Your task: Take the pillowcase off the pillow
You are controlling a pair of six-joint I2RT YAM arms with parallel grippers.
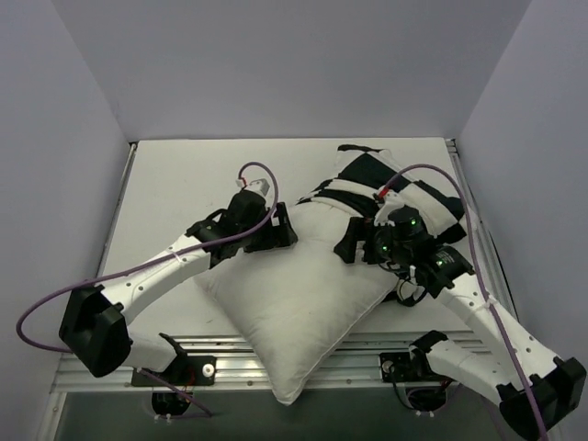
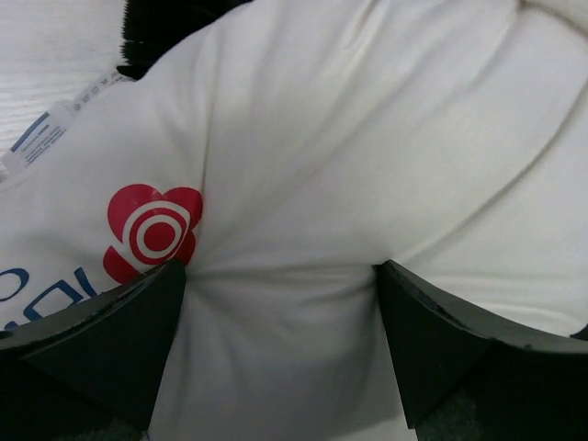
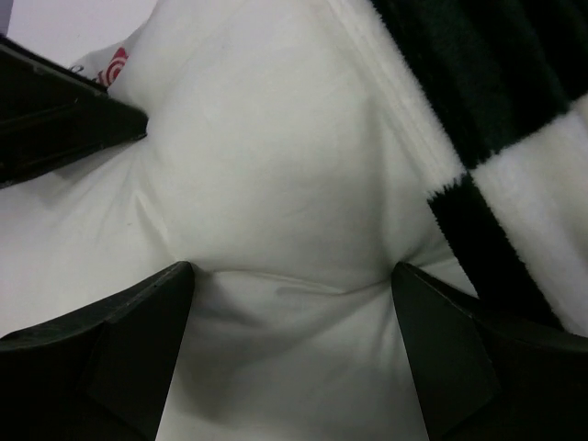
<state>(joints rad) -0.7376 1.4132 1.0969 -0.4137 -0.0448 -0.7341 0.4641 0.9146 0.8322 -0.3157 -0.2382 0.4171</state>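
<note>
Red mark (image 2: 152,231) seen by both wrists | one pillow (image 1: 303,294), one pillowcase (image 1: 404,197) | left claw (image 2: 280,276) and right claw (image 3: 289,280) both pinched into pillow

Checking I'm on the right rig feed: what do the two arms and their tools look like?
Both arms have white link shells with black joint housings. The left arm and right arm each trail a purple cable looping to the wrist. The left tool and right tool have matte black wedge-shaped fingers. Green indicator lights glow on the right wrist. No readable markings show.
</note>
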